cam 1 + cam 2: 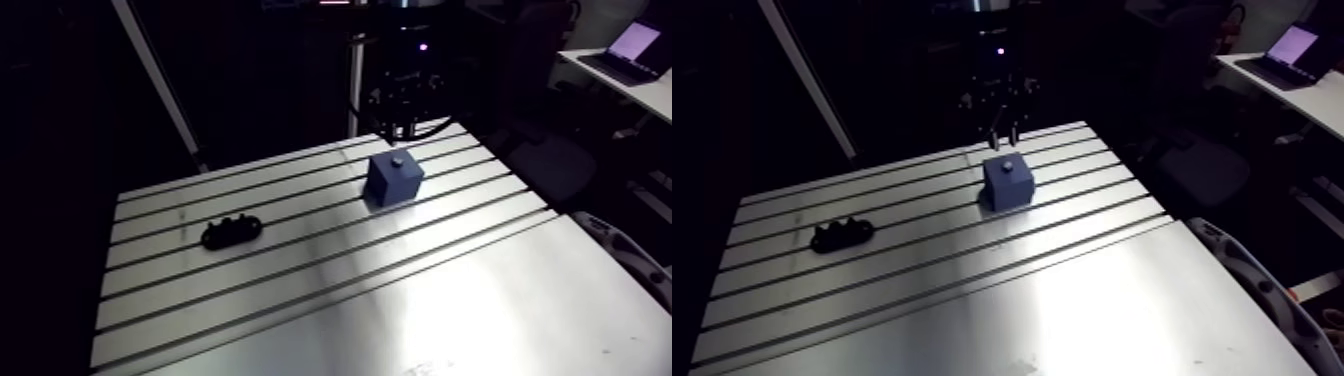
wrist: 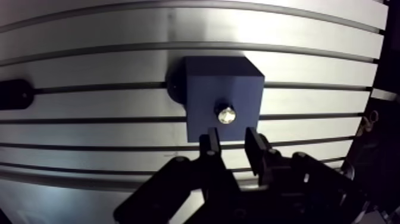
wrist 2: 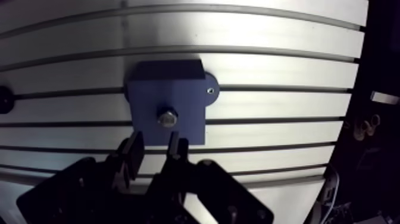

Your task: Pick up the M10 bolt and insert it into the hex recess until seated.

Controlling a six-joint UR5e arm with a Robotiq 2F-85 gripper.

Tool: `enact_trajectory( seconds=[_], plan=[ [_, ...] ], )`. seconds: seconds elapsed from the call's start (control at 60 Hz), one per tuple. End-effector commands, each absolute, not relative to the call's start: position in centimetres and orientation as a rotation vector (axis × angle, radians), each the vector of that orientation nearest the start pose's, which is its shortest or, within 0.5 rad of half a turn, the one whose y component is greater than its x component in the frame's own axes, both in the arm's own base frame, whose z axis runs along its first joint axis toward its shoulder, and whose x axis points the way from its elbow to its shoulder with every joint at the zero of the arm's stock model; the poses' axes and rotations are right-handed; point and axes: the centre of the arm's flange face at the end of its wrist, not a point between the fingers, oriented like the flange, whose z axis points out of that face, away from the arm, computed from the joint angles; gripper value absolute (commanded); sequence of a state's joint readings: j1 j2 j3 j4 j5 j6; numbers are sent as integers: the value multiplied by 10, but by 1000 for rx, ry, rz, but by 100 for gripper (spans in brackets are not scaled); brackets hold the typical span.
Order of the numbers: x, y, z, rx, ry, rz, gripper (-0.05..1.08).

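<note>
M10 bolt [image 2: 225, 114] stands axis-upright in the top of the blue block [image 2: 202, 89], just ahead of the jaws, which hang empty and narrowly parted, not touching it.

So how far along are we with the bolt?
Not picked up yet: the bolt sits in the top of the blue block. In hand: nothing; the pincer is open and empty, with the bolt just ahead of its fingers. Left: gripping it and inserting it into the hex recess until seated.
</note>
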State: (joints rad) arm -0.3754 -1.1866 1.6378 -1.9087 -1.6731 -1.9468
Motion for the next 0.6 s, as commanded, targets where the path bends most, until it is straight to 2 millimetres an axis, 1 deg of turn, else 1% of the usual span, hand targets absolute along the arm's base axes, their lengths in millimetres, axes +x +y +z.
enact_trajectory(
  seconds=[0.017, 0.15, 0.183, 0.217, 0.25, 0.433, 0.533, 0.6],
  plan=[
    [-601, 105, 277, 117, 2996, 98, 62],
    [-600, 104, 273, 143, 2990, 87, 62],
    [-600, 106, 271, 149, 2989, 85, 62],
    [-598, 113, 271, 171, 2988, 81, 62],
    [-598, 116, 270, 183, 2988, 81, 62],
    [-597, 120, 270, 214, 2987, 82, 62],
    [-594, 124, 267, 223, 2979, 77, 62],
    [-592, 124, 260, 213, 2969, 64, 62]
  ],
)
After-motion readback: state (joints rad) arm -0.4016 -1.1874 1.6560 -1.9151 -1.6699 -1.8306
